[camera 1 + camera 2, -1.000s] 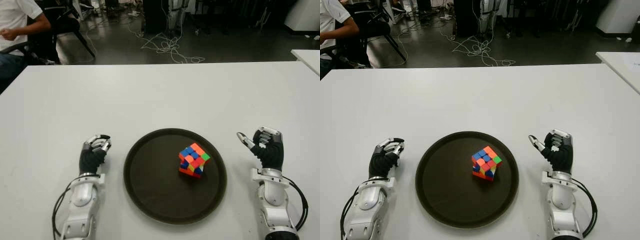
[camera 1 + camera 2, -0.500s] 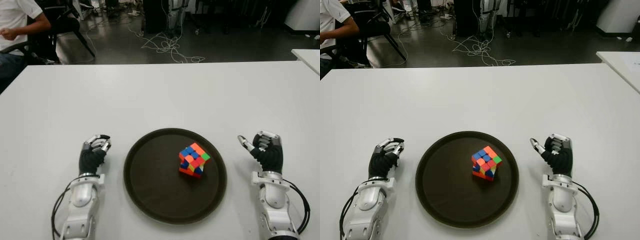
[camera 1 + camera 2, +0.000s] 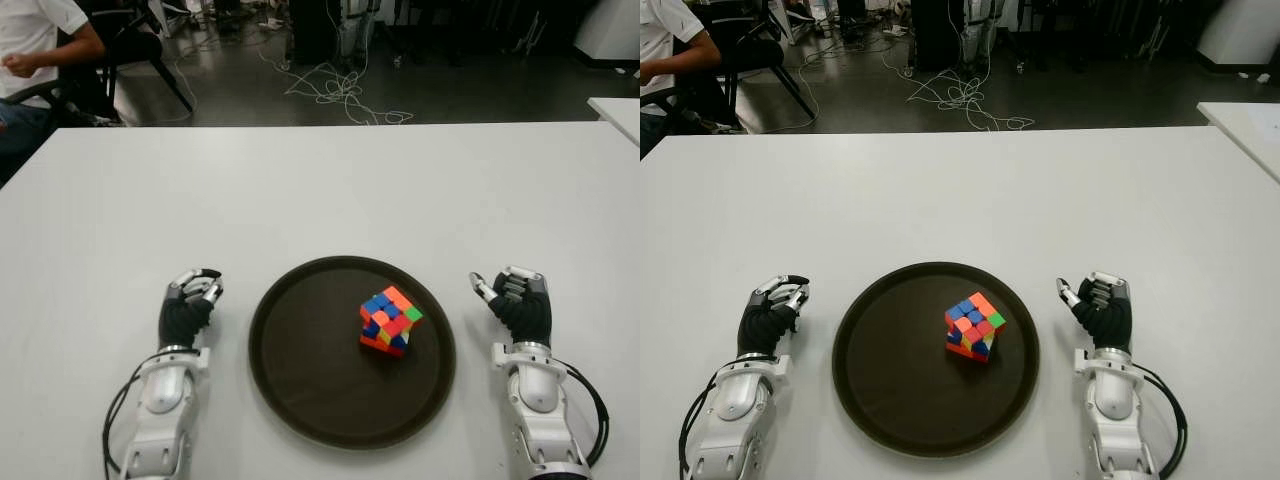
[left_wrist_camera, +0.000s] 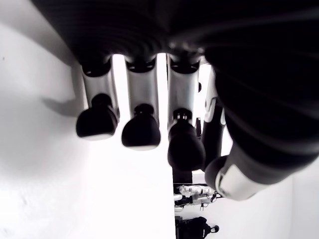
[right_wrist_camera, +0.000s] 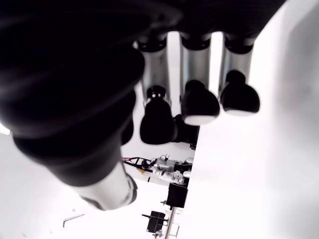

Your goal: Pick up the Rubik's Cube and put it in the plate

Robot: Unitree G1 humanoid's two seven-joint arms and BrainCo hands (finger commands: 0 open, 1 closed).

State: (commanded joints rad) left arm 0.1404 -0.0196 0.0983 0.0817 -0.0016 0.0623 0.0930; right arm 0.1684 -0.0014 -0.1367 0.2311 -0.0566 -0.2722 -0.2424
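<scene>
Left hand [image 3: 188,312] beside the plate's left rim, fingers curled, holding nothing. Right hand [image 3: 516,305] beside the right rim, likewise curled and empty. The cube [image 3: 390,320] sits inside the dark plate [image 3: 300,400], right of centre, placement apparently complete. Risk: either hand sweeping inward could nudge the rim and shift it. No long axis; one corner faces the robot.

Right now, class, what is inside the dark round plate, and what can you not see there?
A Rubik's Cube sits inside the plate, right of its centre. The cube's underside and the patch of plate beneath it are covered. Neither hand holds anything.
</scene>
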